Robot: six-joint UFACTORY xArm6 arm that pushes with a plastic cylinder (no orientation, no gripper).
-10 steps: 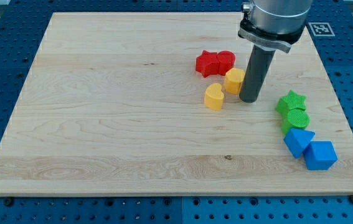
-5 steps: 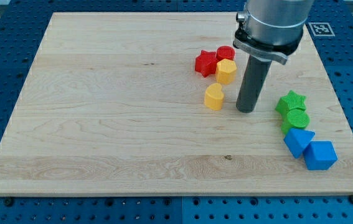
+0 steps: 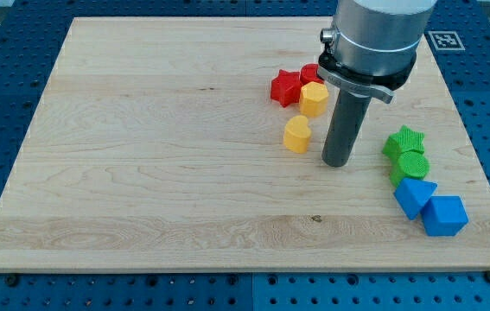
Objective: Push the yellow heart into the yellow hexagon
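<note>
The yellow heart (image 3: 296,135) lies on the wooden board right of centre. The yellow hexagon (image 3: 313,99) sits just above it and slightly to the right, with a small gap between them. The hexagon touches the red blocks behind it. My tip (image 3: 336,162) rests on the board to the right of the heart and a little lower, apart from it. The rod stands between the yellow blocks and the green ones.
A red star (image 3: 285,87) and a red round block (image 3: 310,74) sit at the hexagon's upper left and top. At the view's right, a green star (image 3: 404,139), a green round block (image 3: 413,165), a blue triangle (image 3: 412,195) and a blue cube (image 3: 444,215) line up near the board's edge (image 3: 478,181).
The yellow hexagon has moved up and to the left against the red blocks. My tip has moved down and slightly left, from beside the hexagon to right of the heart.
</note>
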